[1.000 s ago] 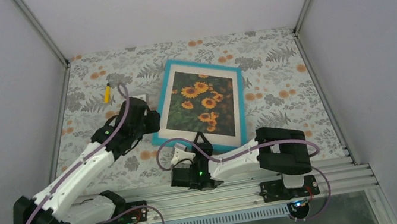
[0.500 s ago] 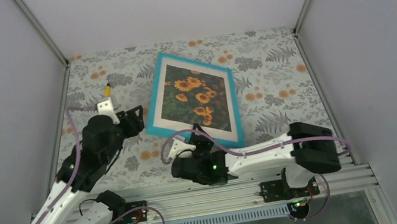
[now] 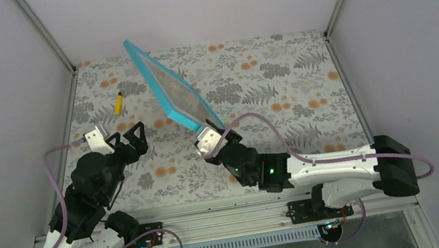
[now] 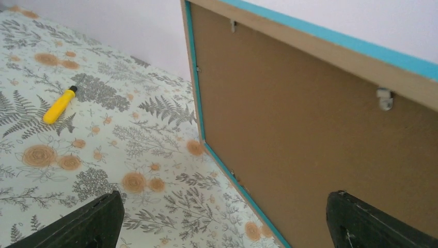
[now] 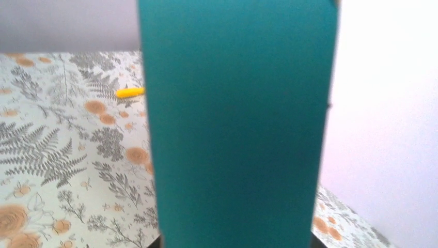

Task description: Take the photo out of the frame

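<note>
The turquoise frame [image 3: 166, 87] stands tilted up on edge above the table. My right gripper [image 3: 211, 136] is shut on its lower corner. The right wrist view shows its turquoise edge [image 5: 237, 129] filling the space between the jaws of that gripper [image 5: 235, 243]. The left wrist view shows the frame's back, with the brown backing board [image 4: 320, 139], the light wood rim [image 4: 310, 37] and small metal tabs. The photo's face is seen too steeply to make out. My left gripper [image 3: 127, 137] is open and empty, left of the frame and apart from it; the left wrist view shows it [image 4: 227, 230] high above the table.
A small yellow tool [image 3: 118, 103] lies on the floral tablecloth at the back left; it also shows in the left wrist view [image 4: 59, 105] and the right wrist view [image 5: 129, 92]. Grey walls close in the table on three sides.
The frame has gone from lying flat to standing up on edge, lifted and swung left by my right gripper. My left gripper has drawn back to the left, away from the frame's edge.
</note>
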